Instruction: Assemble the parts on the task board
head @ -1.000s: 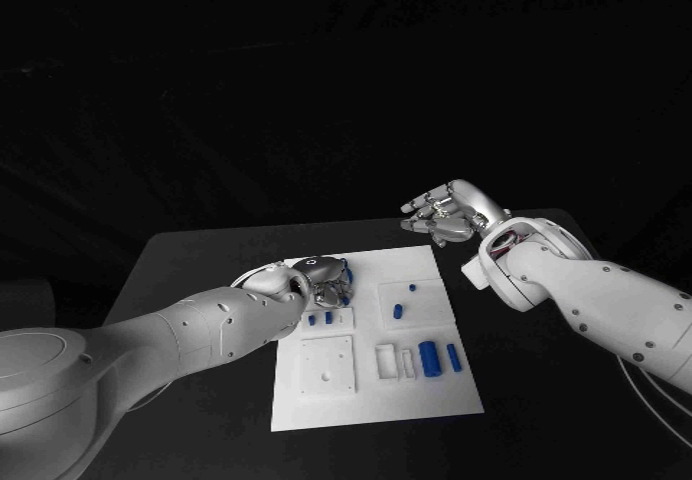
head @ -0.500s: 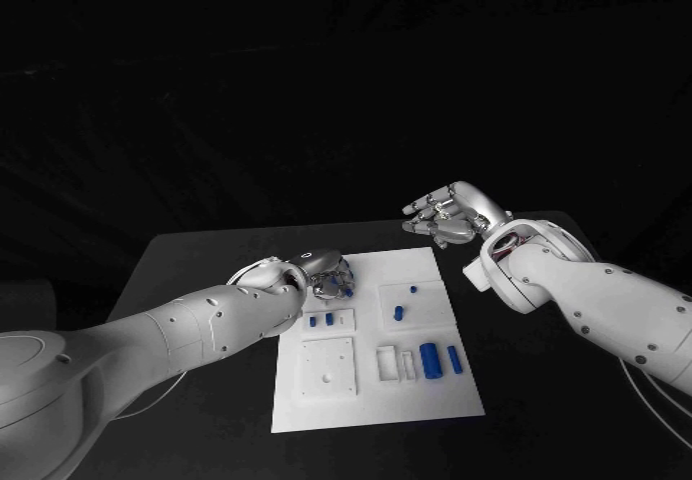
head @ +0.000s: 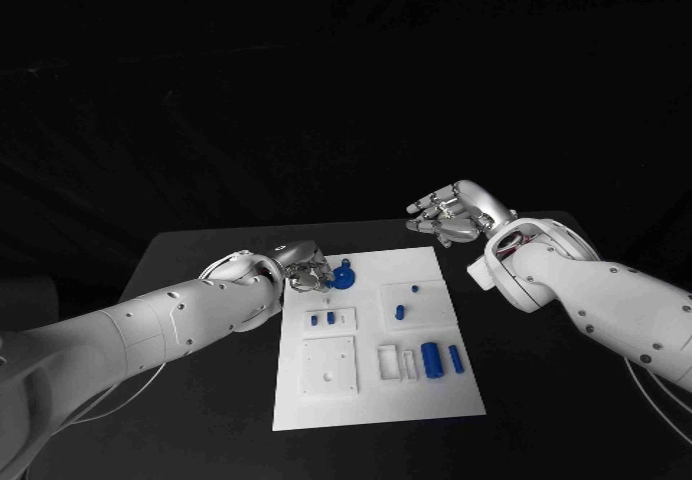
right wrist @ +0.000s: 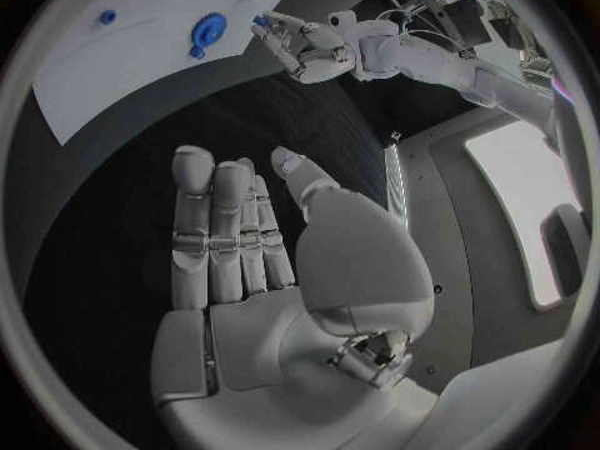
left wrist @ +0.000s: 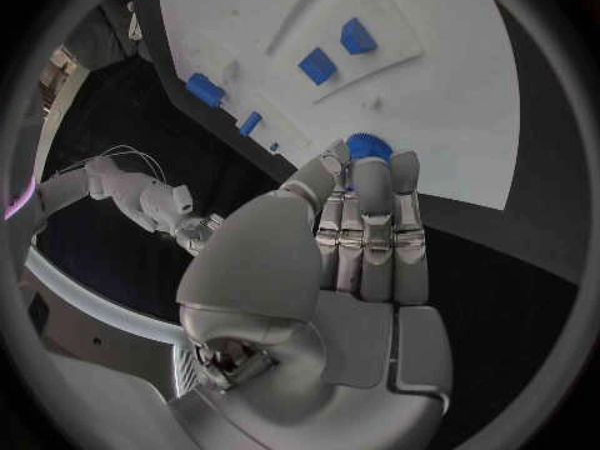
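Round blue part with ridged rim, on white task board

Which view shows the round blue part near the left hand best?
The right wrist view: the round blue part lies unobstructed on the task board. The head view shows it small; the left hand hides most of it in the left wrist view.

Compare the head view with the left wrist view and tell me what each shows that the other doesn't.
Head view alone: the whole task board with its white square plate and the blue cylinders beside the near slots.

Left wrist view alone: the left hand's palm side, its fingers extended together, their tips at a round blue part.

Both: the left hand, the right hand raised off the board, the round blue part and blue pieces on the board.
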Controlling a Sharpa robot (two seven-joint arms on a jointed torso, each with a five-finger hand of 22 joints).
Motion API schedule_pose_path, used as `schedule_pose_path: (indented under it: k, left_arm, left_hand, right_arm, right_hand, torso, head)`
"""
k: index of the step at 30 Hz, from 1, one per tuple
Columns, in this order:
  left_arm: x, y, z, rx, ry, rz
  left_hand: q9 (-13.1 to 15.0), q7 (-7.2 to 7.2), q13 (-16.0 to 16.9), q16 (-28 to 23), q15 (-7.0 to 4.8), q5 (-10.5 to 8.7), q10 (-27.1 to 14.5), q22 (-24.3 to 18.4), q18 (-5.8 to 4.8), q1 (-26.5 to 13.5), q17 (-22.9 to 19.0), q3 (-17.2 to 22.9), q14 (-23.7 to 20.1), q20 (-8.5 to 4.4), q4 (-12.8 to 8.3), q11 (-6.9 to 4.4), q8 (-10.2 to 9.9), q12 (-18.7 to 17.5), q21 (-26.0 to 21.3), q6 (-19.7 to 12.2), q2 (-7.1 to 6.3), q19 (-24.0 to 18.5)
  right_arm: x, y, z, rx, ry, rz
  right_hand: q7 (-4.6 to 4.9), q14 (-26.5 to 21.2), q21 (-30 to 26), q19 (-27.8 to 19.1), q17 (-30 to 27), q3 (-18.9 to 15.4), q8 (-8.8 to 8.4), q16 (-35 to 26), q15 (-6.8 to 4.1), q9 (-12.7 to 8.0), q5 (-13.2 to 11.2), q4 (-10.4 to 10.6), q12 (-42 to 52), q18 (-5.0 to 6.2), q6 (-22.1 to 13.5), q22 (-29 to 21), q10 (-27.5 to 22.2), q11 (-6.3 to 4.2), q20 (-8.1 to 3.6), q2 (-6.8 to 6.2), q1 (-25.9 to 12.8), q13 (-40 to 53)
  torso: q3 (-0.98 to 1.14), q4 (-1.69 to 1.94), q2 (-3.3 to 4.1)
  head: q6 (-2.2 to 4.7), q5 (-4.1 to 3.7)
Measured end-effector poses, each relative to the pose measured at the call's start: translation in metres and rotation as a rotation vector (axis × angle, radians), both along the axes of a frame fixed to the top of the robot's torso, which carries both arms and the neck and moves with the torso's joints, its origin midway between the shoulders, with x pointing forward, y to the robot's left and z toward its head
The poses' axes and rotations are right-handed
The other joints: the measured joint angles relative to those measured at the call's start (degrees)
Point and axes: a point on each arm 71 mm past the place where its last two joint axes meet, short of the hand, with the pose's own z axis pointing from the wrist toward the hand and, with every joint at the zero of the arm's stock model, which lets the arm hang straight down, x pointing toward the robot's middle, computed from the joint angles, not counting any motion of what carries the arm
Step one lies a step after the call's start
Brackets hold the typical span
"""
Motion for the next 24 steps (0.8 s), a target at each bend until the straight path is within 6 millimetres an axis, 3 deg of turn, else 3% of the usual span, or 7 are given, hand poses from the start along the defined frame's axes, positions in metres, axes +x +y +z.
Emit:
schedule_pose_path:
  k: [9,24]
  left_arm:
    - [-0.002,0.019,-0.001,0.018,0.014,0.026]
    - [-0.004,0.013,-0.013,0.031,0.036,0.019]
  left_hand:
    - [0.0,-0.01,0.0,0.0,0.0,0.0,0.0,0.0,0.0,0.0,0.0,-0.2,0.0,0.0,-0.2,0.0,0.0,0.0,0.0,0.0,0.0,0.0]
    - [0.0,-0.09,0.0,0.0,0.01,0.0,0.0,0.0,0.0,0.0,0.0,-0.2,0.0,0.01,-0.2,0.0,-0.2,0.0,0.0,-0.1,-0.02,0.0]
  right_arm:
    - [0.0,-0.001,0.0,-0.001,0.0,-0.002]
    - [0.0,0.001,0.0,0.001,0.001,0.001]
  right_hand:
    - [0.0,0.0,0.0,0.0,0.0,0.0,0.0,0.0,0.0,0.0,0.0,0.0,0.0,-0.02,0.0,0.0,0.0,0.0,0.0,0.0,0.0,0.0]
    - [0.15,0.0,0.0,0.0,0.0,0.0,0.0,0.0,0.0,0.0,0.0,0.0,0.0,-0.04,0.2,0.0,0.0,0.0,0.0,0.0,0.0,0.0]
  torso:
    - [-0.1,0.0,0.01]
    - [0.01,-0.14,0.12]
  head:
    - [-0.09,0.18]
    - [-0.19,0.39]
